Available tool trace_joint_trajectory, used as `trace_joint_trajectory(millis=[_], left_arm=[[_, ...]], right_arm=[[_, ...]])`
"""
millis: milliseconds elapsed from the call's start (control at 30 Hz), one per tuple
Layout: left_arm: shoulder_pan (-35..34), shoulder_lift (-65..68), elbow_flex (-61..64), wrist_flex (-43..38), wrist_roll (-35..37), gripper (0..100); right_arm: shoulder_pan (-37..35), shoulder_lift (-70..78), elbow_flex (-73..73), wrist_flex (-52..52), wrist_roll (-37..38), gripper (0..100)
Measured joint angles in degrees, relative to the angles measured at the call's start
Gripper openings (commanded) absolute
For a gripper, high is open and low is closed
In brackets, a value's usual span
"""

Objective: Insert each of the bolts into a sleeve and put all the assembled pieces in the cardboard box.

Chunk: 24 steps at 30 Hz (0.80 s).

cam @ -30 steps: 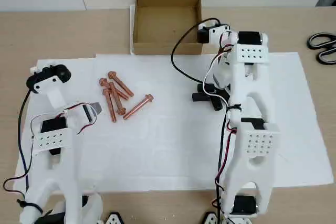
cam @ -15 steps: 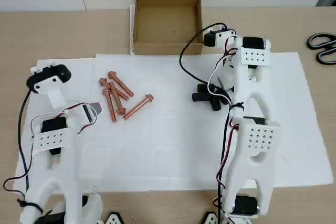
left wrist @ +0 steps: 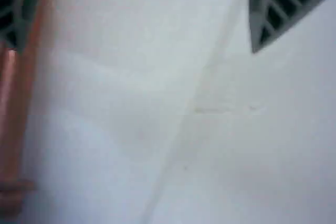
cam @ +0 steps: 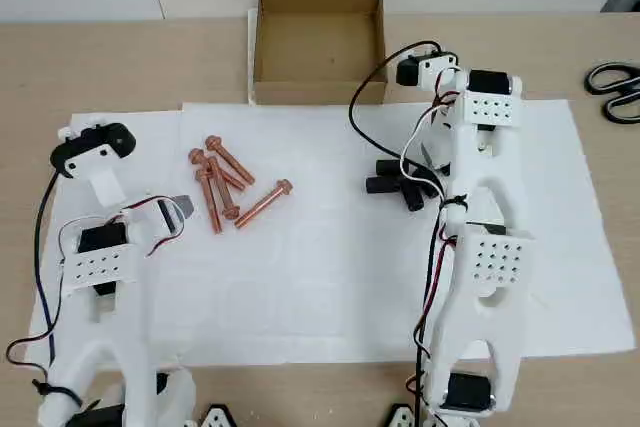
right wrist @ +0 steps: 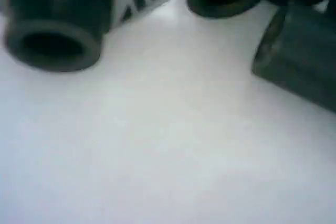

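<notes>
**Edging rightward off the box corner, right wrist now over the sleeves**

Sits further right than a second ago, clear of the near corner of the cardboard box (cam: 300, 94), with only the right arm's wrist end displaced. Leaves bolts, sleeves and left arm just as before.

Hangs low, as right pincer (cam: 427, 154), just above the cluster of black sleeves (cam: 398, 185). Is closed on one sleeve. Looks from its own camera at one sleeve (right wrist: 52, 45) gripped between its fingers, bore open toward the lens, two more close by.

Stands wide apart and empty, as left pincer (left wrist: 134, 40), low over the paper, ribbed fingers (left wrist: 278, 3) well separated, one copper bolt (left wrist: 13, 119) just beside one of them. Keeps near the heap of bolts (cam: 228, 185), well apart from the sleeves.

Probably at the first step: taking up a sleeve, with no bolt yet inserted. Best to keep the held sleeve's bore free and level, ready for a bolt fed in from the left. Worth lifting straight up, with sleeves touching or overlapping and, being round, likely to roll at a nudge.

Around: creased white paper (cam: 320, 277) over the tabletop (cam: 150, 57); scissors (cam: 615, 90) well apart at the right edge. Black cable (cam: 351, 107) looping from the right wrist past the box's near corner, likeliest to snag on a later carry to the box.
</notes>
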Motion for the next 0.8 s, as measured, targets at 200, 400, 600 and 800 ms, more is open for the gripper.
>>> trace_joint_trajectory(millis=[200,400,600,800], left_arm=[[0.0,0.0,0.0,0.0,0.0,26],[0.0,0.0,0.0,0.0,0.0,26],[0.0,0.0,0.0,0.0,0.0,26],[0.0,0.0,0.0,0.0,0.0,26]], right_arm=[[-0.3,0.2,-9.0,7.2,-2.0,0.4],[-0.3,-8.4,-8.3,8.4,-6.3,0.4],[-1.4,-22.7,4.0,8.4,-10.0,0.4],[-4.0,-40.8,19.3,8.4,-13.8,0.4]])
